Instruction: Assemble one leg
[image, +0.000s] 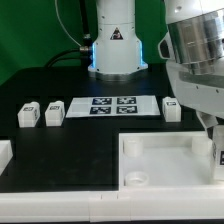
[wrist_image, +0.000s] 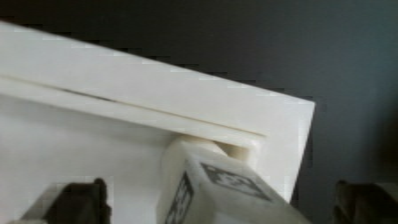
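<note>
In the wrist view a leg (wrist_image: 222, 188), a small white block with a black-and-white tag, stands between my fingers at a corner socket (wrist_image: 242, 150) of the large white panel (wrist_image: 89, 110). My gripper (wrist_image: 222, 203) is open, and gaps show between the leg and both fingers (wrist_image: 79, 201). In the exterior view the gripper (image: 217, 143) is out of sight past the right edge, and that edge cuts off that leg. Three more legs (image: 28, 115) (image: 54, 112) (image: 172, 108) lie on the black table.
The marker board (image: 110, 104) lies between the loose legs, in front of the robot base (image: 115, 45). A white block (image: 4, 152) sits at the exterior view's left edge. The panel has a round socket (image: 136, 179) at its near corner.
</note>
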